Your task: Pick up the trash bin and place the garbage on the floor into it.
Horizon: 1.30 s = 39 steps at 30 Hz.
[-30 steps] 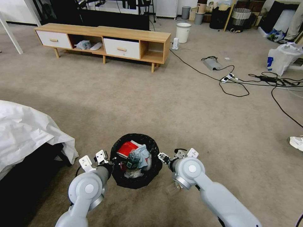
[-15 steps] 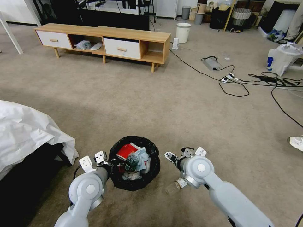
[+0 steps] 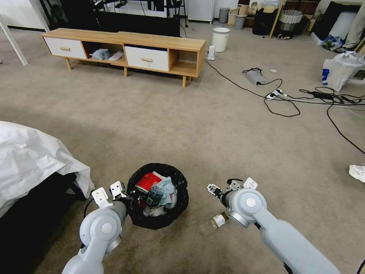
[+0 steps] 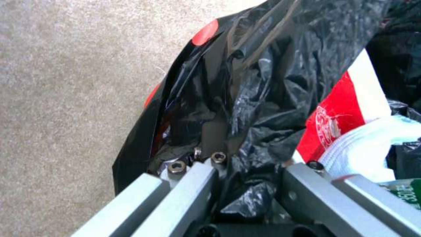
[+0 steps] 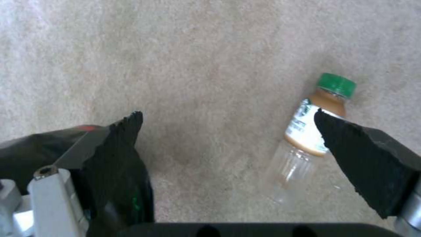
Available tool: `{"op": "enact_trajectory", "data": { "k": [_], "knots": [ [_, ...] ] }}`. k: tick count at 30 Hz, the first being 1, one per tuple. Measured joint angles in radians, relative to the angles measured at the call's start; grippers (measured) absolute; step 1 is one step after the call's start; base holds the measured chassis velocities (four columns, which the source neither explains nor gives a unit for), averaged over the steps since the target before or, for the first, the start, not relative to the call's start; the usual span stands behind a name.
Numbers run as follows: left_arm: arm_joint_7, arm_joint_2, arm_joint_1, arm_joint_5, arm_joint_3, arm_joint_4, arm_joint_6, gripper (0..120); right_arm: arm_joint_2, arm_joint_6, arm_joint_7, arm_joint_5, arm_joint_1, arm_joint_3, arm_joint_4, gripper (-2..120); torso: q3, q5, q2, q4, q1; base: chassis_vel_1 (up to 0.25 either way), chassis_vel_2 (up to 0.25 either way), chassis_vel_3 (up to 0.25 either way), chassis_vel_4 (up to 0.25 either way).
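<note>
The trash bin (image 3: pixel 157 196), lined with a crinkled black bag, stands on the carpet floor (image 3: pixel 190 129) just ahead of me. Inside it lie a red wrapper (image 3: pixel 146 182), a green-labelled bottle (image 3: pixel 154 193) and bluish tissues (image 3: pixel 167 187). My left gripper (image 3: pixel 131 198) is at the bin's left rim, and in the left wrist view the left gripper (image 4: pixel 250 171) is shut on the black bag's edge (image 4: pixel 245 98). Right of the bin, my right gripper (image 3: pixel 215 189) hovers open over the carpet. One piece of garbage, a clear bottle (image 5: pixel 307 131) with a green cap, lies beside one fingertip (image 5: pixel 351 141). That bottle (image 3: pixel 213 223) is partly under my right arm.
A low wooden cabinet (image 3: pixel 125 49) stands at the back, with a white bucket (image 3: pixel 220 38) to its right. Black cables and a power strip (image 3: pixel 275 93) cross the floor at the right. A white-sheeted bed (image 3: pixel 34 160) is close on my left. A white bag (image 3: pixel 340 68) sits far right.
My right gripper has drawn away to the right of the bin, uncovering more of the bottle on the carpet. The bin and left gripper have shifted slightly left.
</note>
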Motion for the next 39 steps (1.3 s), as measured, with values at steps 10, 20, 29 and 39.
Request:
{"op": "enact_trajectory", "data": {
  "k": [10,20,29,39],
  "knots": [
    [0.000,0.003,-0.007,-0.007,-0.001,-0.006,-0.004,0,0.000,0.006,0.064,0.060,-0.014,0.025,0.015,100,0.000,-0.0001,0.000,0.0000,0.000,0.000,0.000,0.000,0.000],
    [-0.018,0.011,-0.014,-0.033,-0.001,-0.029,-0.004,0,0.075,0.014,0.102,0.090,-0.017,0.028,-0.017,100,0.000,-0.0001,0.000,0.0000,0.000,0.000,0.000,0.000,0.000],
    [-0.018,0.007,-0.025,-0.035,0.001,-0.017,-0.004,0,0.126,0.004,0.095,0.067,-0.020,0.023,-0.055,100,0.000,-0.0001,0.000,0.0000,0.000,0.000,0.000,0.000,0.000],
    [-0.002,-0.007,-0.006,-0.017,0.002,-0.008,-0.003,0,0.118,0.001,0.082,0.053,-0.023,0.057,-0.072,100,0.000,0.0001,0.000,0.0000,0.000,0.000,0.000,0.000,0.000]
  ]
}}
